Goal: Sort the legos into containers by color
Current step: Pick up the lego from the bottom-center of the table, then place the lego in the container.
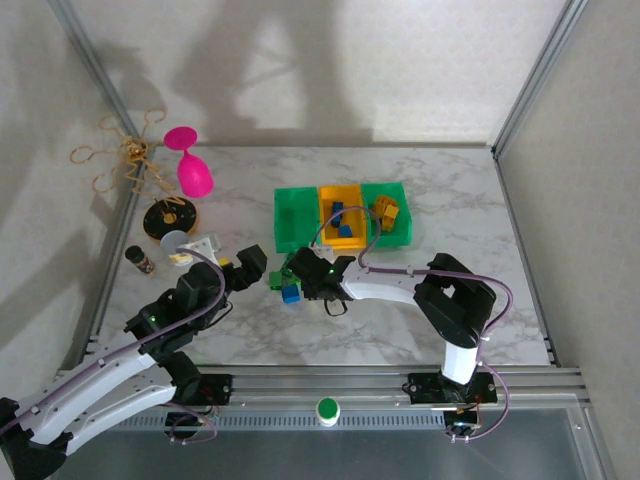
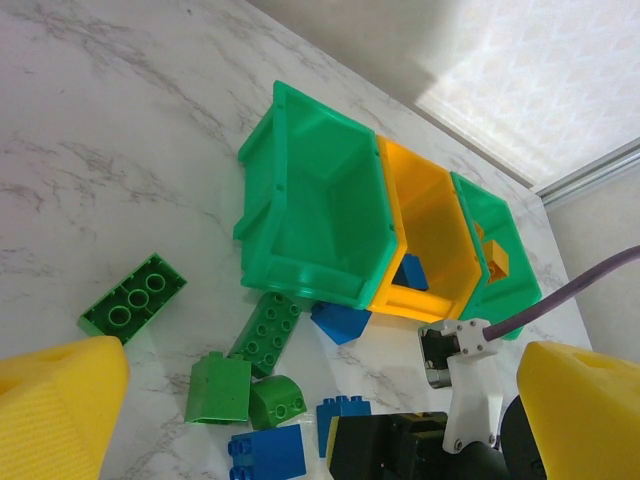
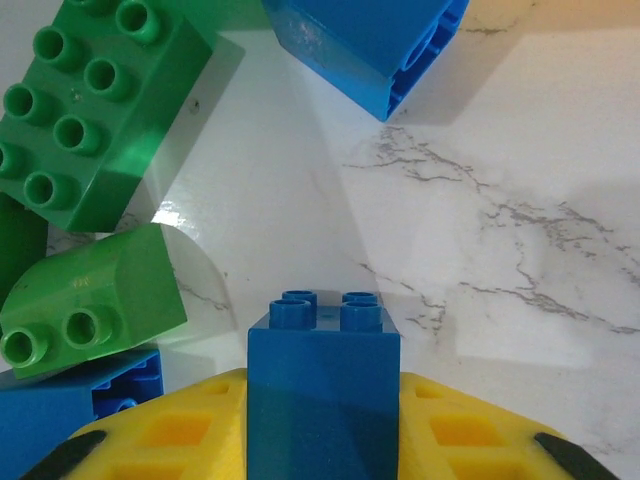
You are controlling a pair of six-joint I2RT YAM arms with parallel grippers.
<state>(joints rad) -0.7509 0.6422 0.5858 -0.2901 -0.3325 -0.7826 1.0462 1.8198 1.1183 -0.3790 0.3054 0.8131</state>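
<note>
Three bins stand in a row: a green bin (image 1: 293,212) that is empty (image 2: 320,215), a yellow bin (image 1: 342,205) with blue bricks in it (image 2: 410,272), and a green bin (image 1: 398,195) with orange pieces (image 2: 494,260). In front of them lies a loose heap of legos: a green plate (image 2: 133,307), a long green brick (image 2: 265,333), a green block (image 2: 219,388), a curved green piece (image 3: 95,300) and a blue slope (image 2: 340,322). My right gripper (image 3: 323,440) is shut on a blue brick (image 3: 323,380) that rests on the table. My left gripper (image 1: 247,266) hovers open left of the heap, fingers (image 2: 60,410) wide apart.
A pink goblet (image 1: 190,165), a gold wire ornament (image 1: 125,155), a black round stand (image 1: 168,215), a small cup (image 1: 175,243) and a little bottle (image 1: 140,260) crowd the far left. Metal frame posts and walls border the marble table (image 1: 450,200).
</note>
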